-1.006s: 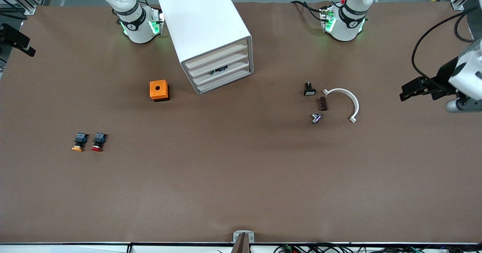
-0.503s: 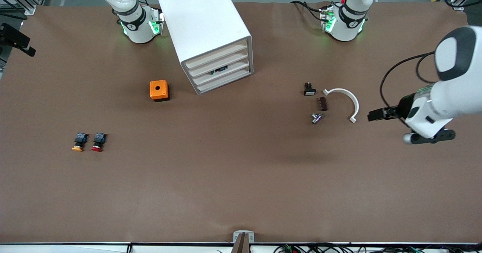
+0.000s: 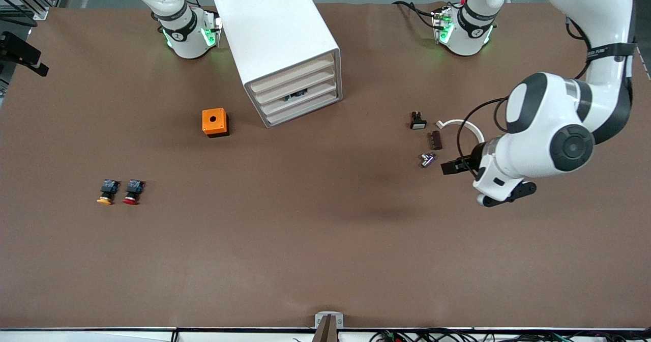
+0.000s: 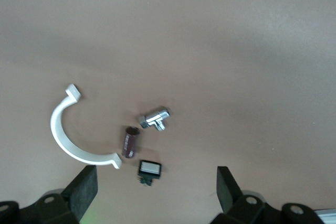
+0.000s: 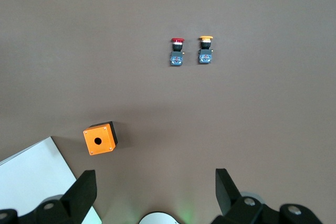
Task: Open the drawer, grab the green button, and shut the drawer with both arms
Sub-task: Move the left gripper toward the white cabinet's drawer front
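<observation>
The drawer (image 3: 297, 95), third from the top of four in the white cabinet (image 3: 277, 41), sits all but shut, with a dark blue-and-black object, which I take to be the button (image 3: 296, 94), just visible at its upper edge. I cannot make out a green cap from here.

My left gripper (image 3: 450, 168) hangs with its fingers (image 4: 84, 190) spread wide and empty, over the table just beside a chrome fitting (image 3: 427, 159), a dark cylinder (image 3: 436, 140), a small black switch (image 3: 417, 121) and a white curved bracket (image 3: 465, 131), all well apart from the cabinet. The right gripper (image 5: 155, 190), fingers likewise apart and holding nothing, waits high over the right arm's end of the table, above the cabinet's corner and an orange box (image 3: 214, 122).

The risks I see: the cabinet stands skewed to the table edge, so a pull not aligned with the drawer could drag the whole cabinet rather than slide the tray; four fronts alike invite hooking the wrong one; and the left arm's low path could sweep the loose parts. A yellow-capped button (image 3: 106, 192) and a red-capped button (image 3: 132, 192) lie side by side toward the right arm's end, decoys for a careless pick.

The surface is a plain brown mat (image 3: 325, 240), with aluminium framing at the corners and cables along the near edge.
</observation>
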{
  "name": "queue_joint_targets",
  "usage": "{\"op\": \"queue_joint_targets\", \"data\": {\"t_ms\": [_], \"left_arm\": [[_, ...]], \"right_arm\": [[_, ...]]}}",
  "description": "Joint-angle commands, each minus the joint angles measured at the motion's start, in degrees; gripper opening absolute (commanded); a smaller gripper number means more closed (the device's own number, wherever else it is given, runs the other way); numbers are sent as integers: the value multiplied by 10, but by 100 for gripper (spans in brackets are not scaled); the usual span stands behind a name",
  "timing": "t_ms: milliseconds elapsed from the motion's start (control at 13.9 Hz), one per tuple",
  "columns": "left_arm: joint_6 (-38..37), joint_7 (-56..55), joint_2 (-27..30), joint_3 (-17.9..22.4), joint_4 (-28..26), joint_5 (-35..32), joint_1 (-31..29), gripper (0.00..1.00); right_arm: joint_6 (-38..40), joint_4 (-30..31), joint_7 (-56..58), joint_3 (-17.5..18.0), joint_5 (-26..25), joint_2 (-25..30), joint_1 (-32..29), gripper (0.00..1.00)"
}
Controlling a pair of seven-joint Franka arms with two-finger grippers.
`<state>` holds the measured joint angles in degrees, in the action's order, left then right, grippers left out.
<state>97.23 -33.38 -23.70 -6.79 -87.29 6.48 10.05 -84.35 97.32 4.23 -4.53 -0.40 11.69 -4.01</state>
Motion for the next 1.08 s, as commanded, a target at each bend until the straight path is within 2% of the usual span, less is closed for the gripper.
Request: {"op": "queue_joint_targets", "data": {"t_ms": [0, 216, 575, 790, 1006], "left_arm": [[-5, -66, -11, 1, 12, 5, 27, 100], [-4, -136, -35, 1, 19, 5, 60, 100], [-4, -317, -119, 0, 66, 20, 121, 100], [-15, -401, -165, -2, 116, 23, 139, 100], [-18, -495, -194, -2, 132, 58, 147, 100]], "right_arm": [[-3, 12, 8, 2, 3, 15, -4, 100], [-2, 12, 8, 2, 3, 14, -4, 100], [-3, 12, 8, 4, 3, 14, -2, 100], [-3, 12, 8, 4, 3, 14, -3, 100], [-3, 12, 8, 4, 3, 14, -3, 100]]}}
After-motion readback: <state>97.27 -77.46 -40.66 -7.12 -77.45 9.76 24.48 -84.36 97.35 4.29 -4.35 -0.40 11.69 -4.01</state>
